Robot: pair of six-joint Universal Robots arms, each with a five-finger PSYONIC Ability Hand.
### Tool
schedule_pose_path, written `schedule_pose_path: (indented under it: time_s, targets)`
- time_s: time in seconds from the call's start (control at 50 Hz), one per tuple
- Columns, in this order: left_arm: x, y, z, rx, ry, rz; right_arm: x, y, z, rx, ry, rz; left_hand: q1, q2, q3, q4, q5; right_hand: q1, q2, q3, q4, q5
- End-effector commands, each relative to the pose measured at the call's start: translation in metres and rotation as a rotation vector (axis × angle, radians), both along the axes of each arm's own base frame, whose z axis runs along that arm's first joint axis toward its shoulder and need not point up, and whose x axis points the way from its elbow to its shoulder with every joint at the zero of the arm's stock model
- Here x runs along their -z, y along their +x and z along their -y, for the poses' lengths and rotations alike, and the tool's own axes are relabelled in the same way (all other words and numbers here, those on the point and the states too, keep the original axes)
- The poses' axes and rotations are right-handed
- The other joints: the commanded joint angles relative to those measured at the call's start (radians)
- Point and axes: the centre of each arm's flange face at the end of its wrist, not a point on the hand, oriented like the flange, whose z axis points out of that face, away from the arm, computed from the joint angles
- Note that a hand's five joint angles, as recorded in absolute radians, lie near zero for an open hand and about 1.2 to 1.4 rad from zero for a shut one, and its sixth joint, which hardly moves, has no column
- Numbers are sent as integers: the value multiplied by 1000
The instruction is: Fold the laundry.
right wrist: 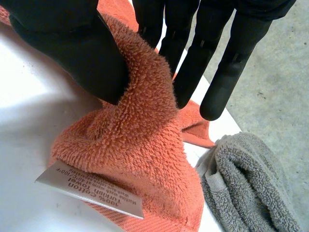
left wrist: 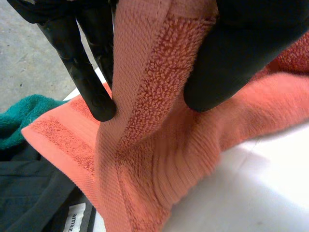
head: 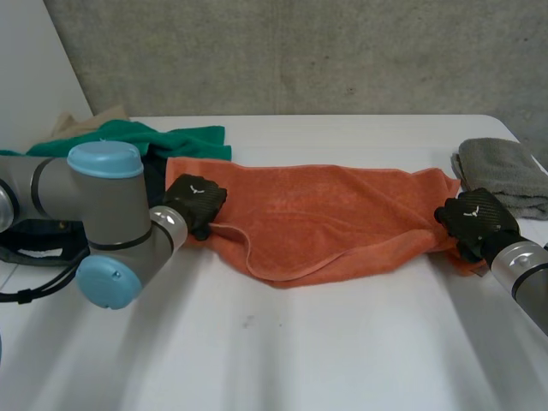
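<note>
An orange towel lies stretched across the middle of the white table, running from 9 o'clock to 3 o'clock, with its near edge rolled over on itself at about 6 o'clock. The left hand is at the towel's 9 o'clock end. In its wrist view it pinches the hemmed edge between thumb and straight fingers, and the cloth rises in a ridge from the table to the grip. The right hand is at the 3 o'clock end. In its own wrist view the thumb presses a bunched corner of towel against the fingers, and a white label sticks out from the cloth below the thumb. A folded grey towel lies at 1 o'clock from the right hand, just beside the orange corner. A green cloth lies at 11 o'clock from the left hand, touching the orange towel's far edge, with a black garment next to it.
</note>
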Motion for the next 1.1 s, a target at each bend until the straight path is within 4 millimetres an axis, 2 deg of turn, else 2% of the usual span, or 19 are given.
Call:
schedule_pose_path:
  time_s: [0.02, 0.12, 0.14, 0.16, 0.2, 0.32, 0.42, 0.54, 0.64, 0.76, 0.8, 0.84, 0.86, 0.92, 0.94, 1.0, 1.02, 1.08, 1.1]
  targets:
    - [-30, 10, -16, -9, 17, 1, -7, 0, -10, -30, 12, -59, 255, 204, 216, 199, 236, 291, 228, 208, 198, 220]
    - [-41, 20, -29, -15, 47, 11, -23, 0, -31, -86, 103, -174, 255, 204, 216, 199, 236, 291, 228, 208, 198, 220]
    - [-42, 21, -30, -19, 52, 12, -27, -2, -32, -96, 135, -197, 255, 204, 216, 199, 236, -181, -245, -265, -274, -253]
    - [-43, 25, -33, -25, 60, 15, -31, -5, -31, -97, 146, -208, 255, 204, 216, 199, 236, -503, -566, -586, -596, -574]
    - [-45, 29, -33, -33, 61, 14, -39, -7, -27, -92, 141, -203, 255, 204, 216, 199, 236, -743, -807, -827, -836, -815]
    - [-48, 36, -36, -48, 66, 9, -85, -10, -1, -5, 46, -73, 255, 204, 216, 199, 236, -770, -834, -854, -863, -842]
    - [-42, 40, -43, -54, 92, 23, -113, -12, 15, 51, 127, 117, 240, 190, 202, 184, 222, -768, -831, -851, -860, -839]
    - [-43, 46, -54, -54, 103, 25, -99, -13, 31, 80, 351, 124, 243, 192, 205, 187, 225, -738, -802, -821, -831, -810]
    - [-48, 54, -53, -77, 89, 17, -65, -17, 49, 88, 495, 48, 255, 204, 216, 199, 236, -744, -807, -827, -837, -815]
    - [-49, 61, -44, -108, 76, 9, -36, -22, 53, 118, 555, -32, 255, 204, 216, 199, 236, -733, -796, -816, -825, -804]
    - [-49, 62, -41, -114, 67, 6, -32, -21, 52, 122, 568, -44, 255, 204, 216, 199, 236, -405, -469, -488, -498, -477]
    - [-50, 63, -41, -117, 61, 4, -35, -19, 52, 122, 564, -41, 255, 204, 216, 199, 236, 157, 94, 74, 64, 86]
    - [-53, 63, -41, -119, 52, -4, -42, -18, 52, 119, 544, -29, 255, 204, 216, 199, 236, 290, 226, 207, 197, 218]
    - [-69, 65, -42, -129, 17, -37, -66, -19, 51, 130, 469, 0, 255, 204, 216, 199, 236, 291, 228, 208, 198, 220]
    - [-83, 69, -43, -144, -16, -67, -88, -21, 49, 140, 400, 20, 255, 204, 216, 199, 236, 291, 228, 208, 198, 220]
    - [-103, 77, -43, -175, -58, -115, -119, -21, 42, 133, 297, 39, 255, 204, 216, 199, 236, 291, 228, 208, 198, 220]
    - [-117, 83, -44, -197, -90, -148, -135, -24, 35, 131, 248, 39, 255, 204, 216, 199, 236, 291, 228, 208, 198, 220]
    - [-141, 92, -48, -222, -150, -195, -161, -33, 26, 151, 173, 30, 255, 204, 216, 199, 236, 291, 228, 208, 198, 220]
    - [-158, 98, -52, -236, -198, -227, -179, -41, 18, 168, 114, 19, 255, 204, 216, 199, 236, 291, 228, 208, 198, 220]
